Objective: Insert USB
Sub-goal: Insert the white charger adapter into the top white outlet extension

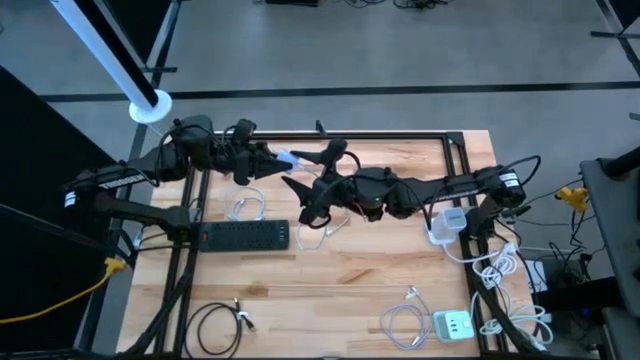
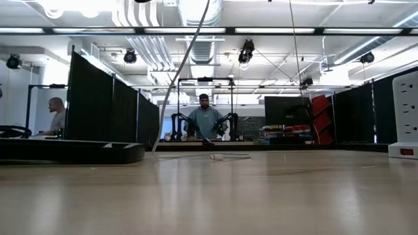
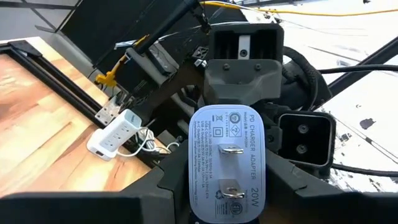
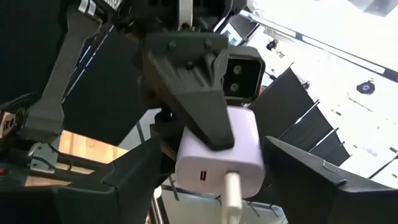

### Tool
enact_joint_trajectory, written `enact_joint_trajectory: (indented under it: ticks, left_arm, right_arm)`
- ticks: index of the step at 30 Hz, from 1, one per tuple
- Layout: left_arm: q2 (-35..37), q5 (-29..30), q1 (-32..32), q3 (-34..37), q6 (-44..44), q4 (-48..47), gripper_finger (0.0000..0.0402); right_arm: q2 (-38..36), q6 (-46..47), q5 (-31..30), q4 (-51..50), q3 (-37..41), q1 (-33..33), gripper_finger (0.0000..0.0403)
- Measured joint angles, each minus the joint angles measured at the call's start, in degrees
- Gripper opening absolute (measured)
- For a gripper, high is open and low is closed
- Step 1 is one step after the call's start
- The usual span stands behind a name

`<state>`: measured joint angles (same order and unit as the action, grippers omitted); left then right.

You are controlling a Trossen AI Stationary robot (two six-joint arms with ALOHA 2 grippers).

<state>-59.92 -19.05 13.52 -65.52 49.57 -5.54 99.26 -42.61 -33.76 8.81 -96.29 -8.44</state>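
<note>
Above the table's far middle, the left gripper clamps the white charger, ports facing right toward the right gripper, spread open around the inserted cable plug.

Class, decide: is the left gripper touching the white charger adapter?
Touching. The left wrist view shows the left gripper clamped on the charger adapter; the right wrist view shows a dark finger pressed on it.

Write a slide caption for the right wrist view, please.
Left gripper holds the white charger while a white USB cable sits in its port.
</note>
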Motion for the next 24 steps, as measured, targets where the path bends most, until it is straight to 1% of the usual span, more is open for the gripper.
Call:
enact_joint_trajectory:
  ticks: [5, 9, 12, 17, 24]
  left_arm:
    - [0.00, -0.01, 0.00, 0.00, 0.06, -0.05, 0.0116]
    - [0.00, 0.00, 0.02, 0.00, 0.06, -0.20, 0.0116]
    - [0.00, 0.02, 0.02, 0.00, -0.02, -0.20, 0.0116]
    - [0.02, -0.09, 0.02, 0.00, -1.68, -0.97, 0.0116]
    - [0.10, -0.78, 0.04, 0.00, -8.48, -2.52, 0.0116]
  right_arm:
    - [0.00, 0.00, 2.54, -0.27, 0.00, 0.66, 0.0232]
    - [0.00, 0.11, 2.73, -0.36, -0.02, 1.14, 0.0214]
    - [0.09, 0.85, 2.69, -0.36, -0.07, 1.35, 0.0193]
    - [0.13, 1.72, 2.67, -0.52, -0.07, 1.35, 0.0192]
    - [0.20, 2.04, 2.55, -1.26, -0.07, 1.22, 0.0191]
